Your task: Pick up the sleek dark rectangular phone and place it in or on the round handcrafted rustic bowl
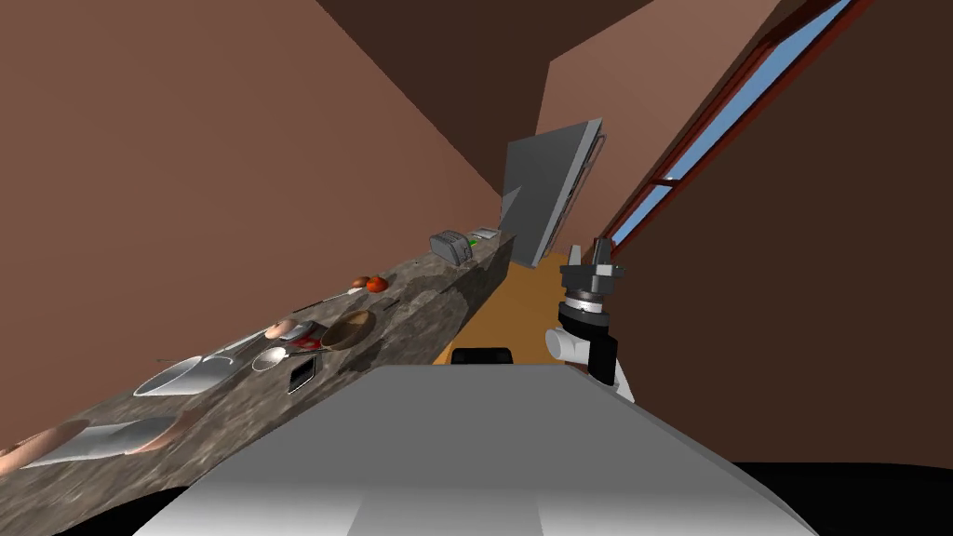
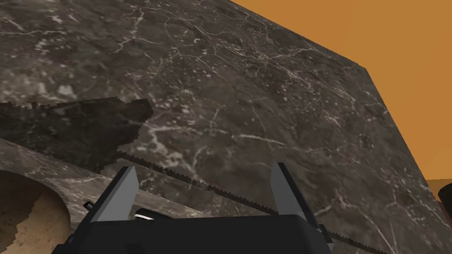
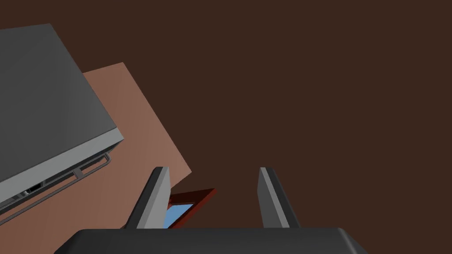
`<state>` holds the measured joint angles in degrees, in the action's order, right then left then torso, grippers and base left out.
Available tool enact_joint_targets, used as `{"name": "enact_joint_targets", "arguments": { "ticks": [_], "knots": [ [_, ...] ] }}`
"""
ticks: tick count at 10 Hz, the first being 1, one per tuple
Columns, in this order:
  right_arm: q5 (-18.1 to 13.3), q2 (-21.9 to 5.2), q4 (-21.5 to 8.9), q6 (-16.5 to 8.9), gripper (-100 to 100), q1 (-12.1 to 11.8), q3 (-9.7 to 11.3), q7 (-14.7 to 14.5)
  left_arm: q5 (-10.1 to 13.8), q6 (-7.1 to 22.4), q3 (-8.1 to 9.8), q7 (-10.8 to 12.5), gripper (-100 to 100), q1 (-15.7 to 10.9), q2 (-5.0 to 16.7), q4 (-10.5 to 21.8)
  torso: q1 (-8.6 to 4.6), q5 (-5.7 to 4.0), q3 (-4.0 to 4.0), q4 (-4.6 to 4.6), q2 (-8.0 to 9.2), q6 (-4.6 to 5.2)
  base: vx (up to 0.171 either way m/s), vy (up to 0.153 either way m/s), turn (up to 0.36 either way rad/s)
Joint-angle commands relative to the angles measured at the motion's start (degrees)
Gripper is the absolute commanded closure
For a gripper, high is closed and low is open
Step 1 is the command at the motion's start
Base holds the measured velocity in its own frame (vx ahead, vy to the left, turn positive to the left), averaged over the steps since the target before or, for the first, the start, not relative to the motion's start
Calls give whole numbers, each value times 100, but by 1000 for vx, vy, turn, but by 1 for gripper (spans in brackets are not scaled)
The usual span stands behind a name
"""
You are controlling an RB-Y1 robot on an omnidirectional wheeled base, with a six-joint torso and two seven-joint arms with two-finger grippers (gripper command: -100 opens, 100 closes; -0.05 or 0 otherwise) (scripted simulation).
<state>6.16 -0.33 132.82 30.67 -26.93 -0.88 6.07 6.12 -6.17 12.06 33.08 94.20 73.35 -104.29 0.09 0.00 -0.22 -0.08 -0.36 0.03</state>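
Starting at the left gripper [image 2: 205, 194]: its two fingers stand spread with nothing between them. They face the dark marbled worktop [image 2: 220, 88] from close above, near the edge where the orange floor [image 2: 397, 66] begins. The phone does not lie between these fingers.

The right gripper [image 1: 589, 249] is also spread and empty. It is raised over the floor, well apart from the bowl [image 1: 349, 329] and on the side away from the worktop.

The bowl is round and brown and sits on the worktop toward its front edge. The phone [image 1: 301, 373] lies flat just beside the bowl, on the side nearer the robot and close to the same front edge. It is a dark slab with pale edges. A small metal strainer [image 1: 270, 358] lies near the bowl, behind the phone.

Governing relation: the worktop runs along the robot's left, so the left gripper is judged the nearer one, and the phone lies ahead of it along the front edge. The phone's long axis appears to run slantwise, with one short end toward the bowl and the other toward the front edge; the head view is too skewed to confirm this.

Judgement: the grasp has not begun. The next move calls for bringing the left gripper above the phone, with the fingers set across its short width. The carry to the bowl will then be short.
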Motion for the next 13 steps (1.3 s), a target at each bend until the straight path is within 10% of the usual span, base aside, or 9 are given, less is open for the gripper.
{"name": "enact_joint_targets", "arguments": {
  "ticks": [1, 10, 11, 12, 13],
  "knots": [
    [0, 0, 0, 0, 0, 0, 0, 0, 67, 113, 12, 155, -100, 233, 272, 55, 0, 0, 0, 0, 0, 0, 100, 59, -296],
    [0, -1, -1, 0, 0, 1, -2, 0, 327, 450, -173, 606, -100, 707, 1023, 178, 57, 16, 19, 8, 33, -2, 38, 130, -254],
    [0, -1, 0, 0, 0, -1, -1, 0, 331, 451, -174, 615, 0, 710, 1030, 181, 23, 10, 21, 10, 35, -9, -1, 17, 7],
    [0, 0, 0, 0, 0, 0, -1, 0, 319, 515, -332, 580, -100, 525, 1006, 198, -3, 2, 20, 9, 33, -9, 2, 18, 14],
    [0, 0, 0, 0, 0, 0, -1, 0, 314, 547, -411, 563, -100, 432, 994, 206, -10, 0, 20, 9, 32, -10, 9, 21, 20]
  ]
}}
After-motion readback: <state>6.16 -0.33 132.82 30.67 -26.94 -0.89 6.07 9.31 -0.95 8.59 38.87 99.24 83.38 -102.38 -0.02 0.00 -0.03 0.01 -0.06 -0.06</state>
